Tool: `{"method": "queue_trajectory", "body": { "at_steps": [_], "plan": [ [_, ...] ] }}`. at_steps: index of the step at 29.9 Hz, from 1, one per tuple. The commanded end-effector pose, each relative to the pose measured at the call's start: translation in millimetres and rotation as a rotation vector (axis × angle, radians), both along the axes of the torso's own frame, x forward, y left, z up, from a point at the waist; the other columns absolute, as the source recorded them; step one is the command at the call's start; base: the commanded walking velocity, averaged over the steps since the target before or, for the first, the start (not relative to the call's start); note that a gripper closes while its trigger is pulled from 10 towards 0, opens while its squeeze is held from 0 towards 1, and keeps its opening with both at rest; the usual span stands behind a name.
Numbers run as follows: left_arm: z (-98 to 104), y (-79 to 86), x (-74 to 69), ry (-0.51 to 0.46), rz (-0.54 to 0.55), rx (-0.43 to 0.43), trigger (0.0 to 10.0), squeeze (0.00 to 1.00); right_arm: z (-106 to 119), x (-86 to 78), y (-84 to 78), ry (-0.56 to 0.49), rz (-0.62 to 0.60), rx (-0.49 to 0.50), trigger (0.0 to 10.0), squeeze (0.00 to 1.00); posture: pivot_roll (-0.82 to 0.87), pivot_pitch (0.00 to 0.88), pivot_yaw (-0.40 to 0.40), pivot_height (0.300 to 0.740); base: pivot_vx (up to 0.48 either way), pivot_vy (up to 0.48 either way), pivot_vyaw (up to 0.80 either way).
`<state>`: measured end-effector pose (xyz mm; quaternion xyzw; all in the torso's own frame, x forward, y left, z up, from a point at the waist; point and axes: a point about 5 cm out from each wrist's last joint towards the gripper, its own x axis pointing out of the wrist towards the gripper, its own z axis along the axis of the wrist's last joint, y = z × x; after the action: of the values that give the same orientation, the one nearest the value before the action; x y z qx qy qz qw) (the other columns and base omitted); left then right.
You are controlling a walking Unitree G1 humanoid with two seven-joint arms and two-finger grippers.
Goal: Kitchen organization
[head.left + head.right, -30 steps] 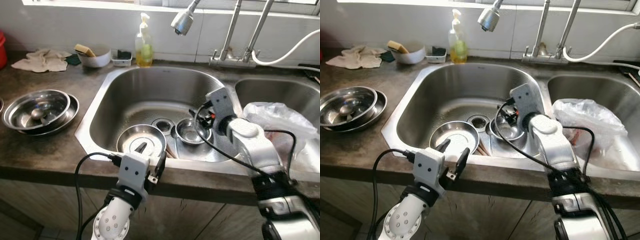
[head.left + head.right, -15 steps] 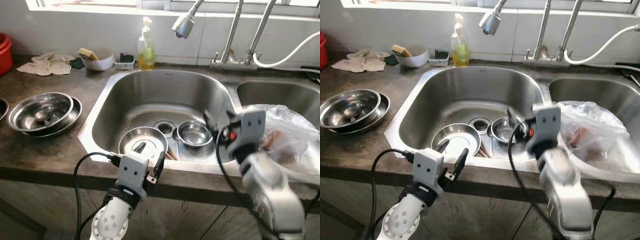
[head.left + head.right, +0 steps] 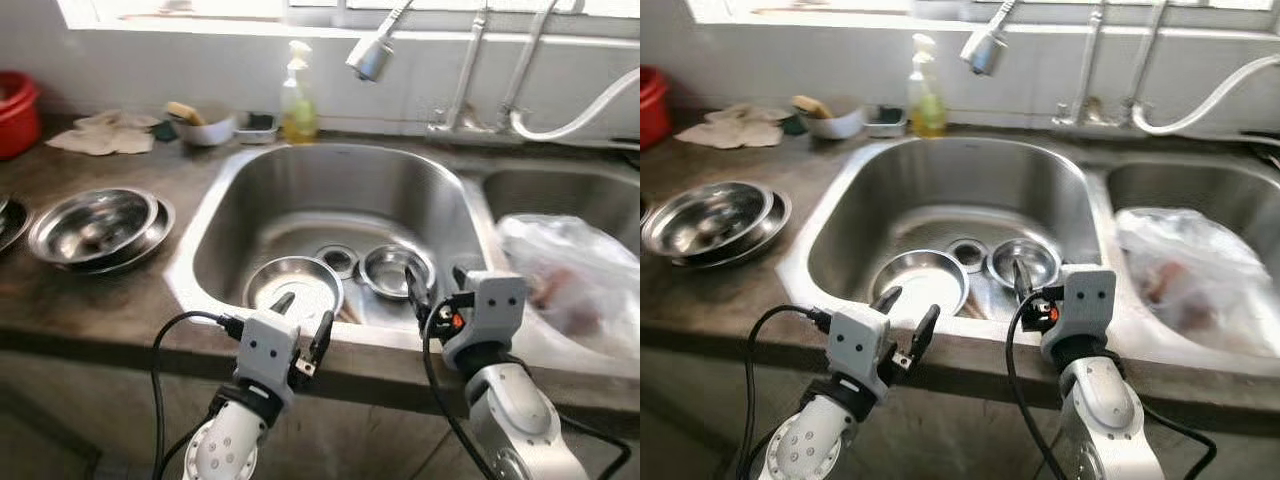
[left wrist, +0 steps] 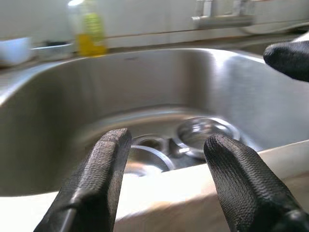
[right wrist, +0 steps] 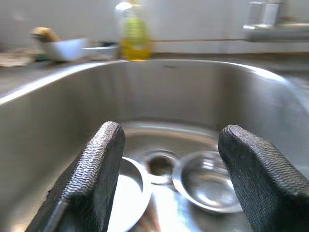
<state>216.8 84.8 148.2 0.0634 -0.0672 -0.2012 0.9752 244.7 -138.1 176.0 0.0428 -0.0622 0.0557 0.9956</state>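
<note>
right gripper (image 3: 432,288) now sits at lower centre-right of the head view, at the front rim of the sink (image 3: 200,245), fingers spread, nothing between them. 1 s ago it was down in the basin right at the small steel bowl (image 3: 395,268); it has since pulled back up & toward the robot w/o the bowl. bowl is still on the sink floor, centre of frame, just beside the drain (image 3: 337,260). judgement: either a failed pick or a reposition. no dish has left the sink.

left gripper (image 3: 304,320) is at lower centre-left, at the near sink edge, fingers apart, empty. it has barely moved over the last sec. below and beyond it lies the wide steel plate (image 3: 292,283), left of the small bowl, what look like chopsticks poking out from under its right edge.

right wrist view: both pads wide open, plate and bowl (image 5: 207,180) visible between them on the sink floor, well apart from the fingertips.

other items: stacked steel bowls (image 3: 95,225) on the counter (image 3: 80,300) at left-centre, poss. the destination. soap bottle (image 3: 298,98) top centre behind the sink. white dish w/ sponge (image 3: 205,125) upper left, cloth (image 3: 105,135) beside it, red tub (image 3: 15,112) at far upper left. plastic bag (image 3: 575,275) in the 2nd basin at right.

camera has also shifted back & frames are soft, so the robot looks to be stepping off or re-squaring. task status: early; two sink items outstanding.
</note>
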Motion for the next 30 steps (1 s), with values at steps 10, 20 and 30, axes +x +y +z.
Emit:
{"method": "queue_trajectory", "body": {
  "at_steps": [10,20,30],
  "plan": [
    [-2.3,-1.5,-1.6,0.007,-0.009,0.003,10.0,0.00,0.9,2.0,4.1,-0.026,0.007,-0.005,10.0,0.00,0.14,0.064,-0.023,0.740,0.000,0.220,0.80],
    [-3.2,-2.2,-1.0,0.011,-0.016,0.011,10.0,0.00,1.3,3.4,7.2,-0.032,0.021,0.002,10.0,0.00,0.14,0.057,-0.021,0.740,0.000,0.143,0.80],
    [-2.9,-2.0,0.0,0.010,-0.005,0.011,10.0,0.00,3.0,8.6,7.6,-0.032,0.025,0.009,10.0,0.00,0.14,0.071,-0.023,0.740,0.000,0.048,0.48]
  ]
}}
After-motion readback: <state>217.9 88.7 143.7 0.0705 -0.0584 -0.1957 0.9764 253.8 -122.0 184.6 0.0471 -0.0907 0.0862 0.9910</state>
